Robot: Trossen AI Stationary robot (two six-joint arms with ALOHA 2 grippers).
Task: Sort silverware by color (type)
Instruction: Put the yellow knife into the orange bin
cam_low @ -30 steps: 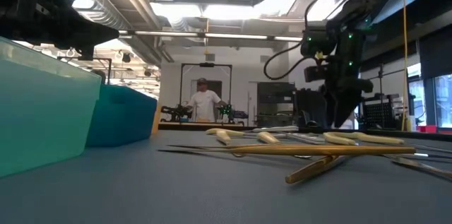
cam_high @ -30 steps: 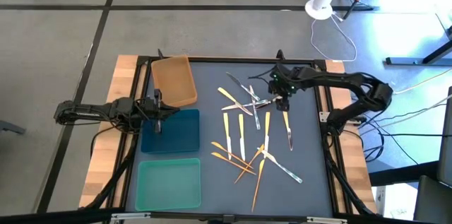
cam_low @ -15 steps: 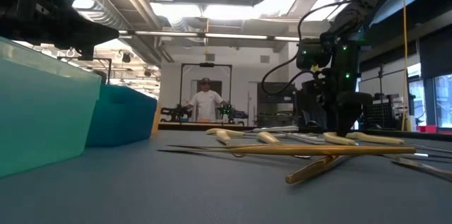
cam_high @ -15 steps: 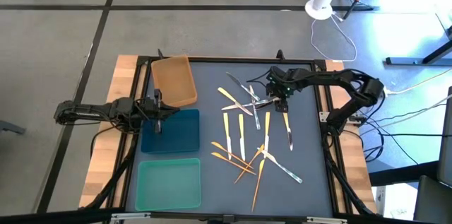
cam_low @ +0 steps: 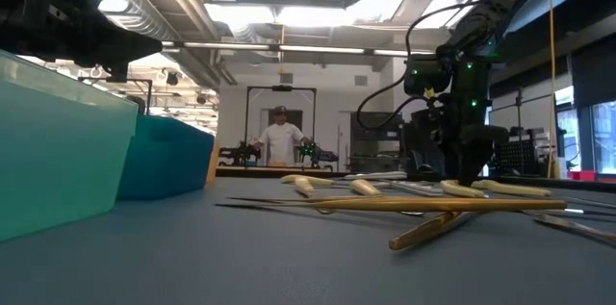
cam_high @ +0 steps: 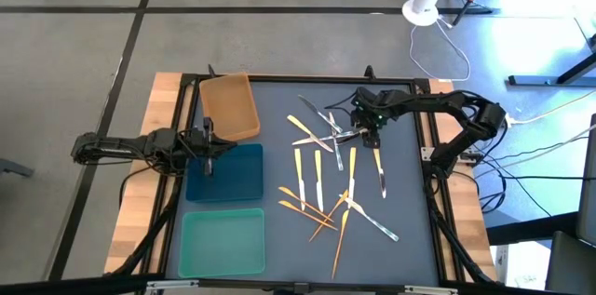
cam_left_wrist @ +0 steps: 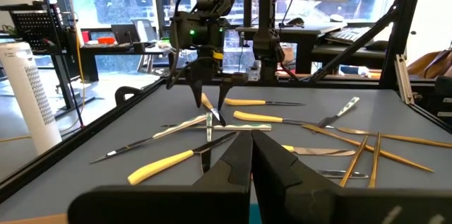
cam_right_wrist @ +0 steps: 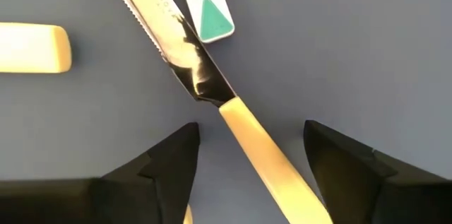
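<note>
- Yellow-handled knife (cam_right_wrist: 244,136): shown in the right wrist view lying flat on the dark mat, its handle running between the two dark fingers (cam_right_wrist: 159,164); nothing is gripped.
- Right gripper (cam_high: 371,129): seen right of centre in the high view, lowered over the knife with its jaws spread wide, empty.
- Silverware (cam_high: 331,179): scattered across the centre and lower centre of the high view, with yellow-handled, silver-grey and orange-gold pieces mixed and some crossing.
- Left gripper (cam_high: 210,144): parked at centre left of the high view above the blue tray (cam_high: 224,172), fingers pressed together, nothing held.
- Brown tray (cam_high: 230,107) and teal tray (cam_high: 222,243): placed above and below the blue one.
- Step in hand: judged to be the approach to a grasp on one yellow-handled piece.
- Next move: a short descent and a closing on the handle are called for; care is needed near the neighbouring teal-and-white handle end.
</note>
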